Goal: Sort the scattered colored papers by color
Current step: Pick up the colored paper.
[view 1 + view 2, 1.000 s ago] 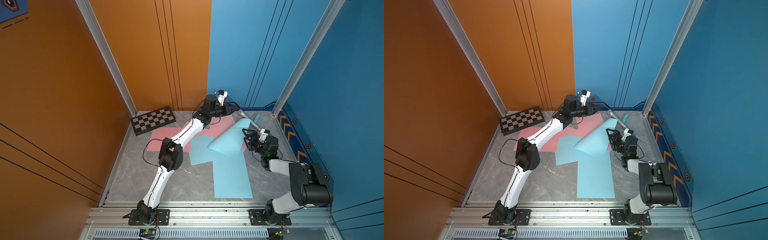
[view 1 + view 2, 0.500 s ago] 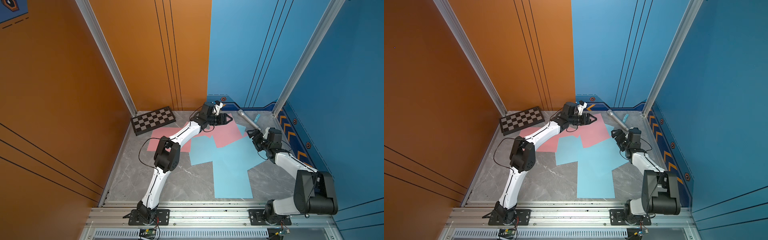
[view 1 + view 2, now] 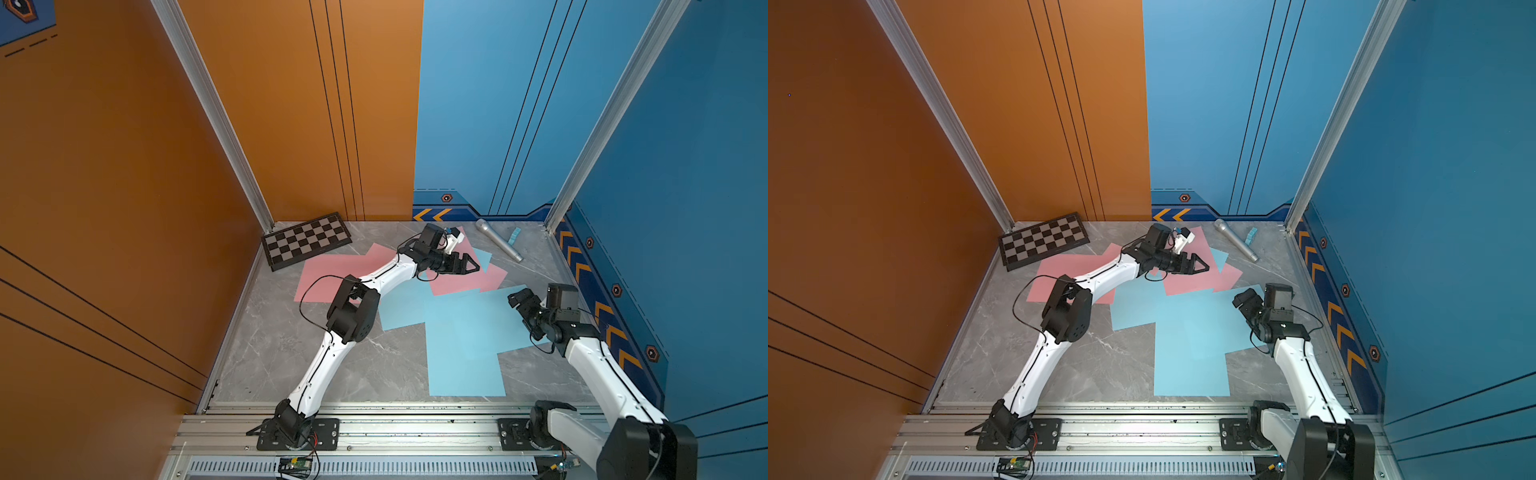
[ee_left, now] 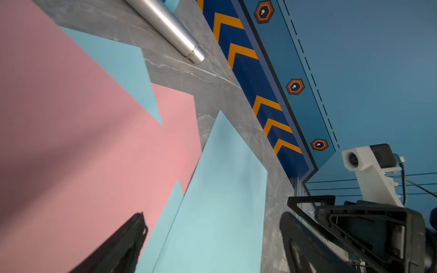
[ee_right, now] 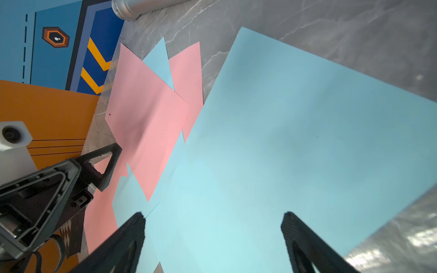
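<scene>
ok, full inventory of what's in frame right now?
pink papers: at least three, pink, overlapping, back and left of the pile
light blue papers: at least four, light blue, overlapping, middle to front right; one corner shows among the pink at the back
checkered board: one, black and grey, back left corner
microphone: one, silver, lying at back right
small block: one, light blue, beside the microphone by the back wall
table: one, grey marble, under everything
left gripper: one, black, open, over the pink papers at the back
right gripper: one, black, open, over the right edge of the light blue papers
</scene>
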Motion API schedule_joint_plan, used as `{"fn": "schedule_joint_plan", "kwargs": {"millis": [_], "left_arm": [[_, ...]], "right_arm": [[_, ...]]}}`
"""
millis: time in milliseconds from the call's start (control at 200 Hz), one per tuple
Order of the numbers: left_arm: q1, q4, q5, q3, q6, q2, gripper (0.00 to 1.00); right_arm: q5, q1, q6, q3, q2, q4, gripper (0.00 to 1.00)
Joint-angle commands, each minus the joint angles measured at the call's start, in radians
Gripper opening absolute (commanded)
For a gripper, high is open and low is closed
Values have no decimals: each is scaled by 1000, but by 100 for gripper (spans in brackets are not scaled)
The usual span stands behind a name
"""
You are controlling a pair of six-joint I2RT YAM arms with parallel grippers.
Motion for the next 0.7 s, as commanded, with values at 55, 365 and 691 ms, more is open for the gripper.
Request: {"fn": "schedule_joint_plan", "kwargs": {"millis": [55, 365, 691], "left_arm": [[-43, -7, 73, 107, 40, 74, 93], [-88, -46, 60, 242, 1, 196, 93], [-102, -129, -33, 245, 16, 224, 94]], "right_arm": [[36, -6, 38, -73, -67, -207, 94], [-33, -26, 63, -159, -20, -143, 94], [-71, -45, 74, -185, 79, -32, 94]]}}
